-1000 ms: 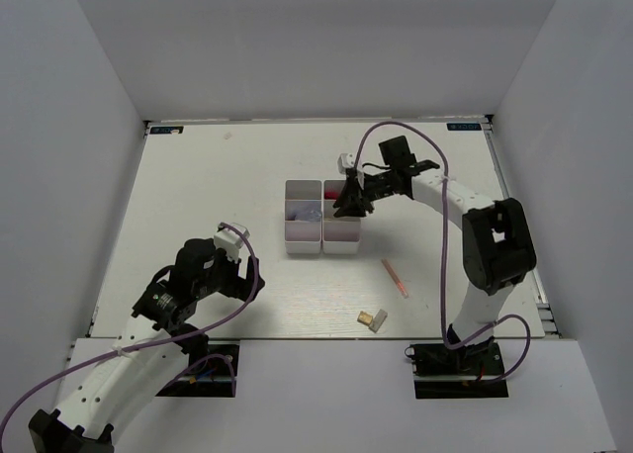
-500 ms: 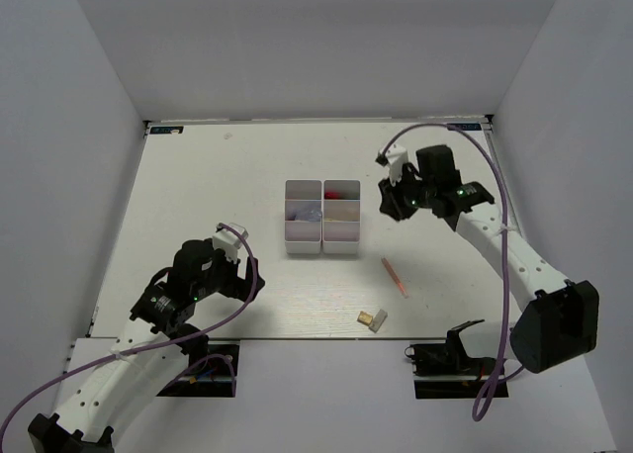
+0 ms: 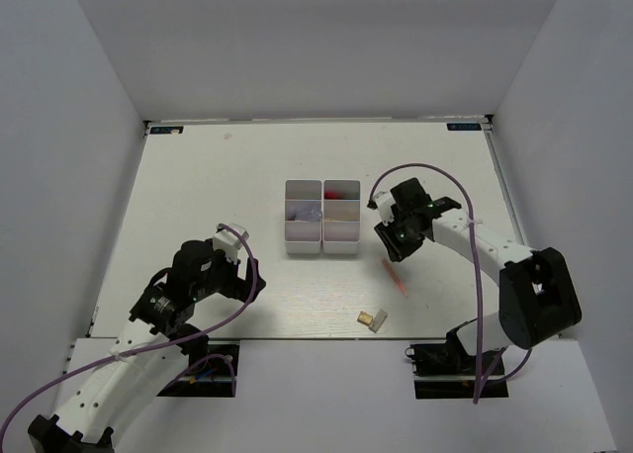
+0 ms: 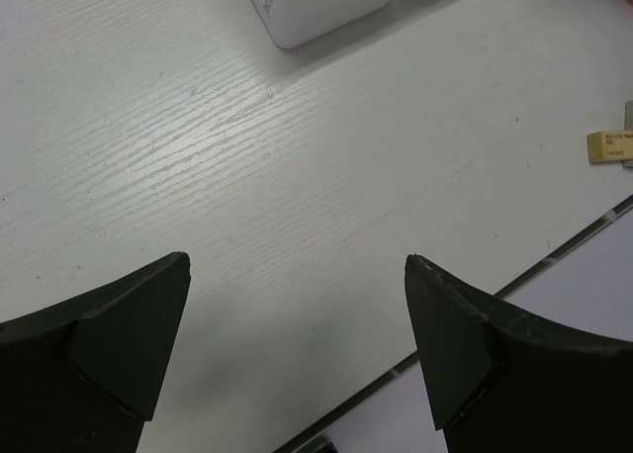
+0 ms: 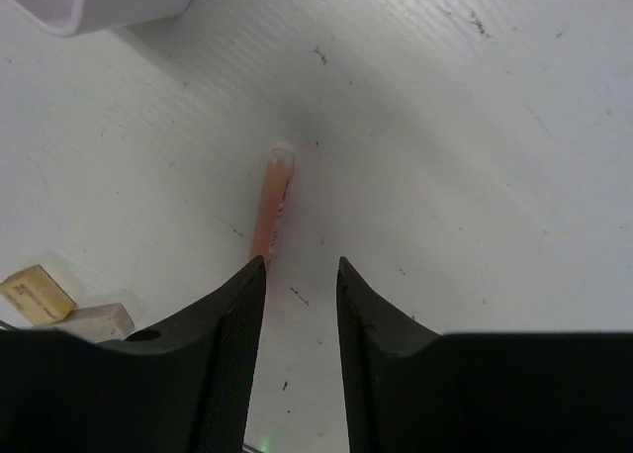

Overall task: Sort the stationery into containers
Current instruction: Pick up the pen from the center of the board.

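right arm has swung back from beside the far end of the trays to the near right of them, and the right gripper now hangs low over the orange pen. left arm stays folded at the near left, unchanged.

table: white, wood-grained, and it carries everything listed below.

left tray and right tray: two white trays, each with three compartments, touching side by side at mid-table. a bluish item lies in the middle compartment of the left tray. a red item lies in the far compartment of the right tray.

left gripper: fingers spread wide, nothing between them. it is poised above bare table, near the near corner of the left tray.

right gripper: fingers narrowly parted and gripping nothing. in the right wrist view the pen lies flat on the table just ahead of the fingertips. its near end runs under the tip of the finger on the left of that picture, and whether they touch cannot be told.

orange pen: loose on the table, apart from both trays, at the near right of the right tray.

tan eraser block: near the table's near edge, with a whitish piece touching it, well apart from the trays.
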